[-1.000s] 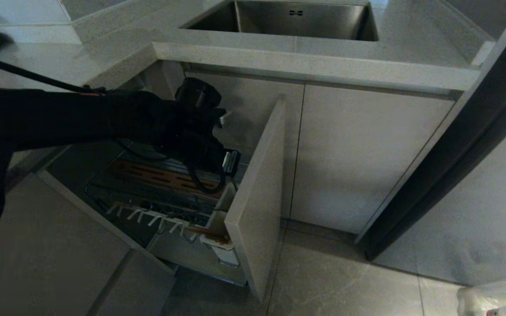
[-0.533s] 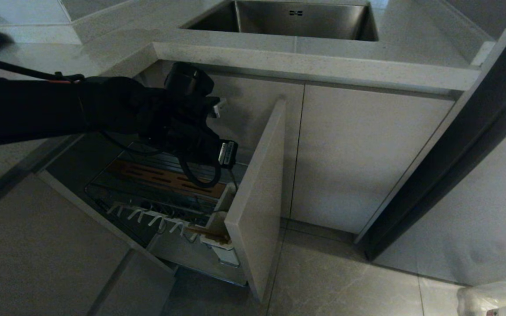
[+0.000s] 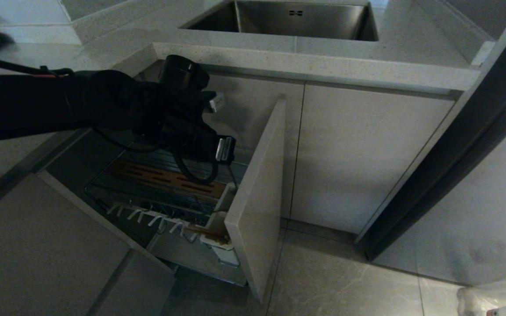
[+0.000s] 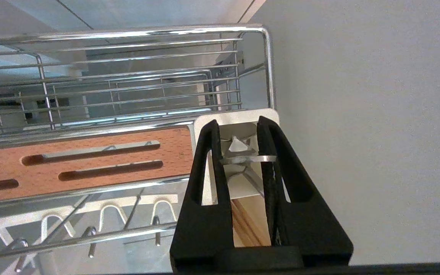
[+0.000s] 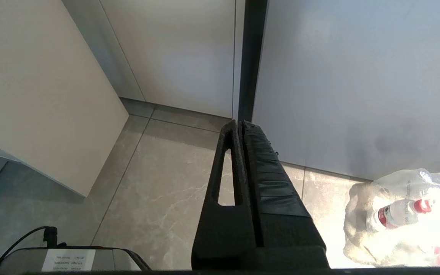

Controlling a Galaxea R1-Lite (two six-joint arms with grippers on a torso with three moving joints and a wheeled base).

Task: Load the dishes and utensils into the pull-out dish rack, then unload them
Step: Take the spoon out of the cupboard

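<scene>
Raised since the earlier head frame, the left gripper (image 3: 223, 151) hangs above the dish rack (image 3: 165, 193); chopsticks (image 3: 207, 231) lie by the white cup (image 3: 218, 224). Left wrist view: fingers (image 4: 214, 152) clamp the fork (image 4: 248, 158) over the cup. Right wrist view: right gripper (image 5: 241, 130) closed together above the floor (image 5: 159, 179).

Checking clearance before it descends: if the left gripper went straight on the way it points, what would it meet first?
Probably the white utensil cup, directly beyond the left gripper; depth is unclear.
</scene>
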